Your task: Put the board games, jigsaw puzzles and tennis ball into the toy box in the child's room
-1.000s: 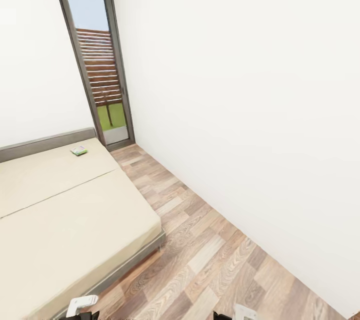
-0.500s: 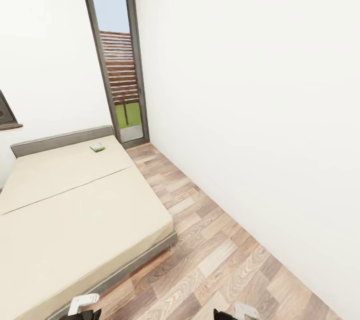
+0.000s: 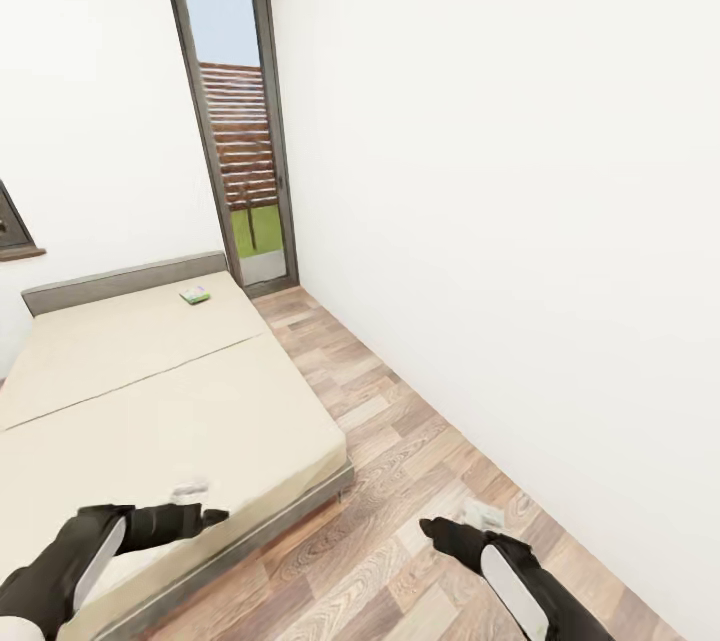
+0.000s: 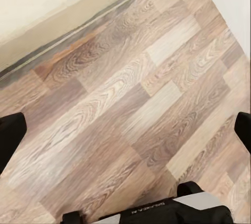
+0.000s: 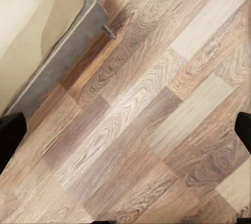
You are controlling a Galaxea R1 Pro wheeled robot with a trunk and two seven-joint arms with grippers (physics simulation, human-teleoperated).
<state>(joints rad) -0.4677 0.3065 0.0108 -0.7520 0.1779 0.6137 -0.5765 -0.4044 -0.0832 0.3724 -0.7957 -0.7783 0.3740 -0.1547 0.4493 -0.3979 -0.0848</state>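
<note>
Small white-and-green board game box (image 3: 195,295) lies by the beige bed's (image 3: 150,401) headboard edge, far ahead; left gripper (image 3: 205,517) nearer, both jaws spread, empty.

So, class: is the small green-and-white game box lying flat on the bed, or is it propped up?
Flat. The game box lies on the beige sheet of the bed near the headboard, top face up, nothing under or against it.

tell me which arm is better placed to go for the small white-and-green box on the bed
Left, probably. The left tool hangs over the beige bed, the side where the small white-and-green box lies near the headboard. The right tool is over the wood floor. Both are far from it.
</note>
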